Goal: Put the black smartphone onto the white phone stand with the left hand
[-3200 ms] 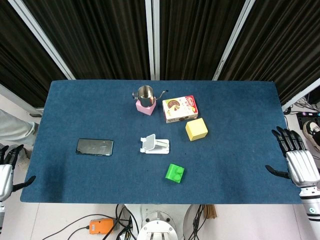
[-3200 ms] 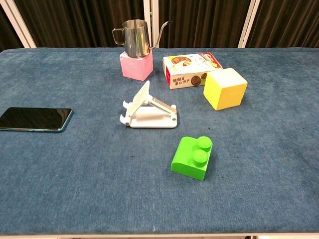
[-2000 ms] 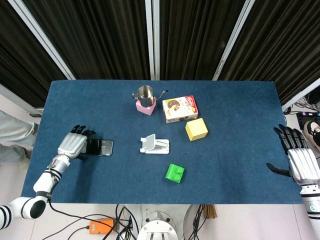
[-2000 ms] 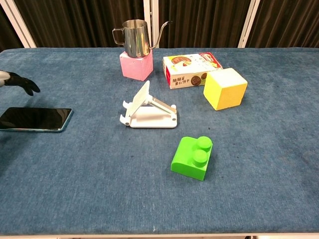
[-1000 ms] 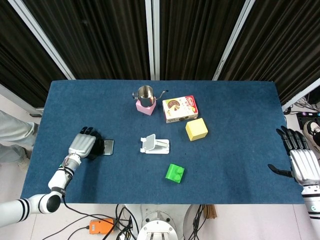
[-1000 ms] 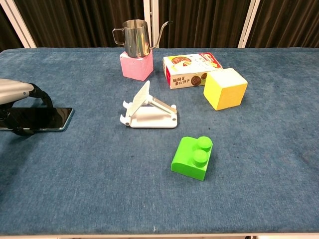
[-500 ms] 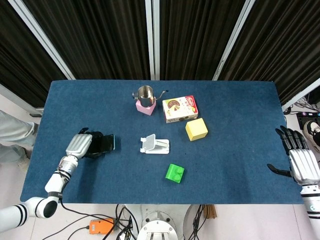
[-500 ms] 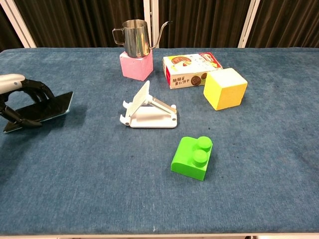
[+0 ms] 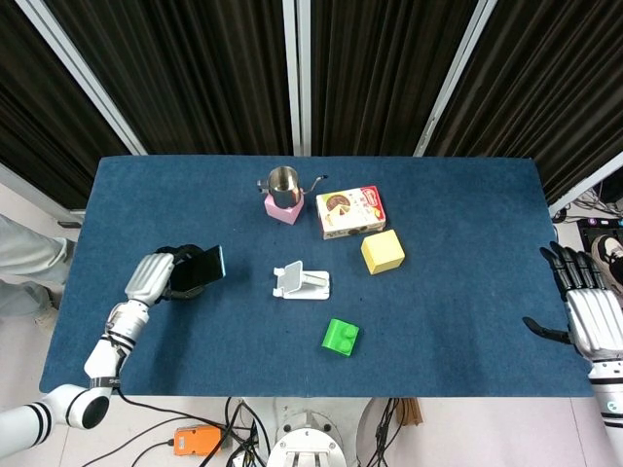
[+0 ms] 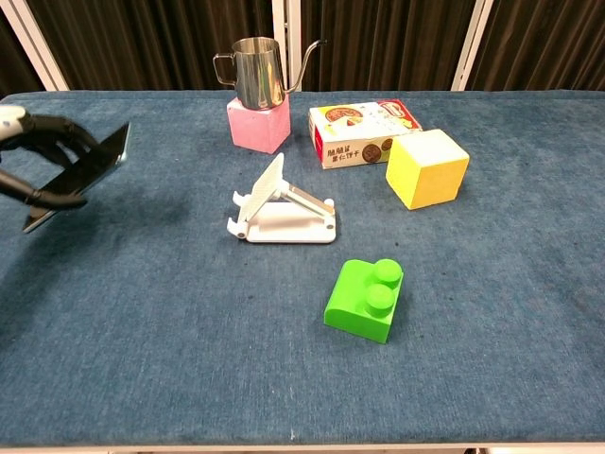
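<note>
Your left hand pinches the tilted phone at mid-left; it could slip before reaching the stand.

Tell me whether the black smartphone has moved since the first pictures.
Yes. The black smartphone, earlier flat on the table, is now lifted and tilted in the left hand, slightly closer to the white phone stand.

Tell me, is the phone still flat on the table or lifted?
Lifted. The left hand holds the phone tilted, clear of the table.
</note>
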Available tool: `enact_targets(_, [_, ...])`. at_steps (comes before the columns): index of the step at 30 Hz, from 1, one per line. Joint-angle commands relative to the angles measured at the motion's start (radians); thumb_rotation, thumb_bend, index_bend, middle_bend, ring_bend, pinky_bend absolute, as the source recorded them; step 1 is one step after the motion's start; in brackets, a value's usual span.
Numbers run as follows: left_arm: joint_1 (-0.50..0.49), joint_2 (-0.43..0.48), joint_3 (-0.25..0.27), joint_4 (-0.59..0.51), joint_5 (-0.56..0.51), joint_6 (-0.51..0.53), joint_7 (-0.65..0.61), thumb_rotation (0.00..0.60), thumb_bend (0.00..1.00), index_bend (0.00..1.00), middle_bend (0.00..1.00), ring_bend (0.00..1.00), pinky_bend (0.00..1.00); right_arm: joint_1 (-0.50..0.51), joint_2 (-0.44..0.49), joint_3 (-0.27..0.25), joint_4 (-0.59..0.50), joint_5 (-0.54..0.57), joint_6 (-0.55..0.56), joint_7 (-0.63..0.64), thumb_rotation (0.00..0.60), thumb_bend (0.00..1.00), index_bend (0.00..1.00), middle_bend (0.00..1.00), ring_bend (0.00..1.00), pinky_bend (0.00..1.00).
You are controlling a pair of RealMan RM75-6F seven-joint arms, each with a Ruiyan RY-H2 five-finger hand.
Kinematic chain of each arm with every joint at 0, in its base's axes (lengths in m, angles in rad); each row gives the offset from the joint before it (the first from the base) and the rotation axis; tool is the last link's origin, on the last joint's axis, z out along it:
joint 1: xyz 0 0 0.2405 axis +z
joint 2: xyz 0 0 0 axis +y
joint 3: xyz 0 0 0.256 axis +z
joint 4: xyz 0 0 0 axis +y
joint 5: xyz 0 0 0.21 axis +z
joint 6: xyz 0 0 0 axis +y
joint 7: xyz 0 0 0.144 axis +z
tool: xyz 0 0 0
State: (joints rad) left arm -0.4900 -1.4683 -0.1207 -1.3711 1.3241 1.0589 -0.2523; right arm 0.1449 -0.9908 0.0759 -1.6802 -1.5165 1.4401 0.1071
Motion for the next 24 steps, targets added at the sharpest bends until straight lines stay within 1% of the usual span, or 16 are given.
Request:
enact_targets(1, [-0.009,-0.03,-0.032,-0.022,0.06,0.047,-0.126,0.6,0.22,0.48,0.57,0.48,0.25,-0.003,0.005,0.001,-0.005,0.0,0.004,-0.004,0.6,0.26,0.0,0.05,0.0,0.0])
enact_targets(5, [-0.035,-0.095,-0.057,0.003,0.088,0.068,-0.205,0.6,0.23,0.48,0.57,0.45,0.25,-0.008,0.01,-0.001,-0.008,0.004,0.006,-0.003,0.6,0.26,0.0,0.05,0.0,0.0])
enact_targets(10, [-0.07,-0.172,-0.065,0.064,0.121,0.08,-0.26,0.6,0.23,0.48,0.56,0.42,0.25,-0.018,0.013,-0.005,-0.01,0.009,0.01,-0.007,0.6,0.26,0.0,0.05,0.0,0.0])
enact_targets(16, [-0.094,-0.275,-0.082,0.136,0.129,0.106,-0.37,0.6,0.23,0.48,0.56,0.4,0.25,-0.029,0.014,-0.009,-0.019,0.017,0.015,-0.019,0.6,0.26,0.0,0.05,0.0,0.0])
enact_targets(24, [-0.109,-0.367,-0.063,0.228,0.165,0.147,-0.433,0.6,0.22,0.48,0.54,0.37,0.25,-0.029,0.011,-0.009,-0.024,0.024,0.004,-0.031,0.6,0.26,0.0,0.05,0.0,0.0])
